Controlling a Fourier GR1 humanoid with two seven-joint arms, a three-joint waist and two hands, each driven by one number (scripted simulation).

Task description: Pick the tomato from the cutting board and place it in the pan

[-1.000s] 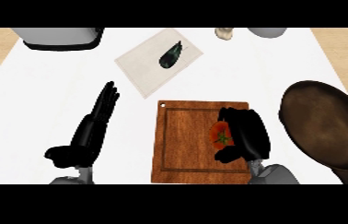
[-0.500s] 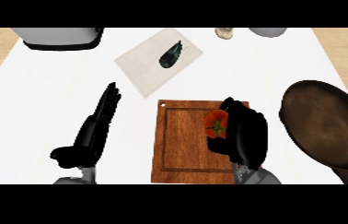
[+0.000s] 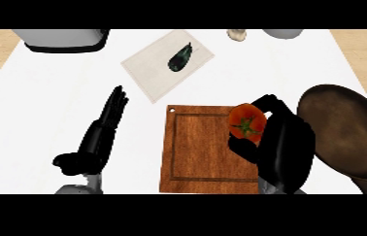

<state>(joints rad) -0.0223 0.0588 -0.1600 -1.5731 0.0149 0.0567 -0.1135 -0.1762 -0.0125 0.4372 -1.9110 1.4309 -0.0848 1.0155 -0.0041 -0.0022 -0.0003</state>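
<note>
On the white counter [image 3: 57, 99], nearest, the black right hand [image 3: 285, 147] curls its fingers and thumb round the red round tomato [image 3: 246, 123], above the brown wooden cutting board's [image 3: 201, 147] right edge. The dark round pan [image 3: 337, 128] sits just right. The left hand [image 3: 97, 138] rests open, fingers straight. Farther off, a dark eggplant [image 3: 180, 57] lies on a pale cloth [image 3: 147, 72].

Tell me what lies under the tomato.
The tomato shows over the cutting board, held in the right hand. Whether it touches the board cannot be seen; the fingers cover its lower side.
</note>
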